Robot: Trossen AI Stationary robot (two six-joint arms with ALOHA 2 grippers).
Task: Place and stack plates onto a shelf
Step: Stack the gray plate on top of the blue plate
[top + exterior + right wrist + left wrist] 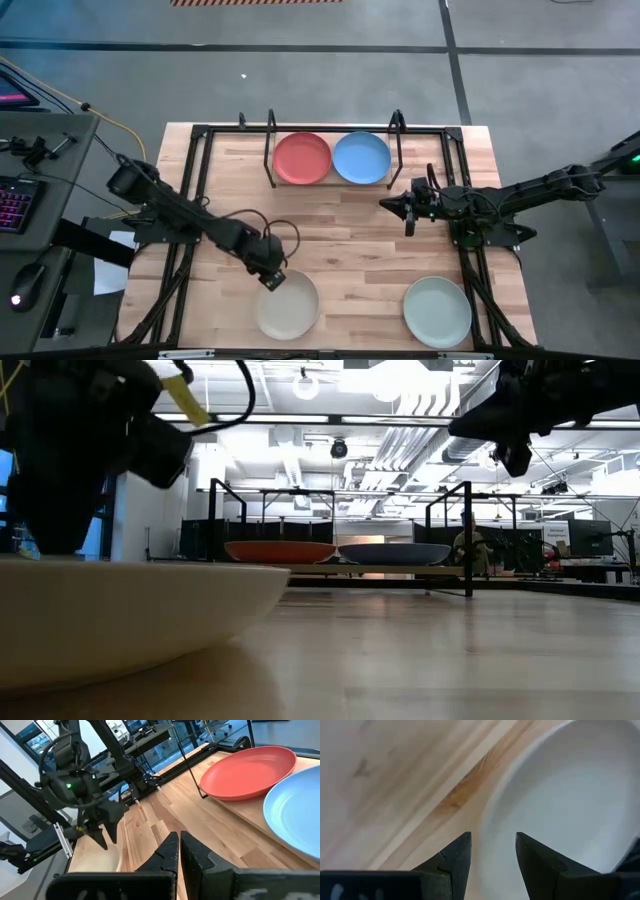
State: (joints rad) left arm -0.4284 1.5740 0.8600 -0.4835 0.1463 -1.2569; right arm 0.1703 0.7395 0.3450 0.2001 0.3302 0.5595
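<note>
The cream-white plate [289,306] lies on the table near its near edge, and fills the left of the low view [130,620]. My left gripper [271,282] is open and points down at the plate's far-left rim. In the left wrist view [492,865] one finger stands outside the rim and one over the plate's inside. The red plate [302,158] and the blue plate [361,157] lie side by side on the shelf [270,150]. The pale green plate [437,310] rests on the table at near right. My right gripper [386,203] is shut and hovers in front of the shelf, holding nothing. My left gripper comes from above, pointing down, with its fingers [457,862] on either side of the cream-white plate's far-left rim [492,827]. I cannot tell whether they touch it. The plate lies flat on the table.
A larger black frame [195,135] edges the table, and its legs run along both sides. The shelf's upright posts [399,125] rise beside the plates. Bare wood lies between the shelf and the two near plates. A keyboard and mouse sit on a desk to the left [15,200].
</note>
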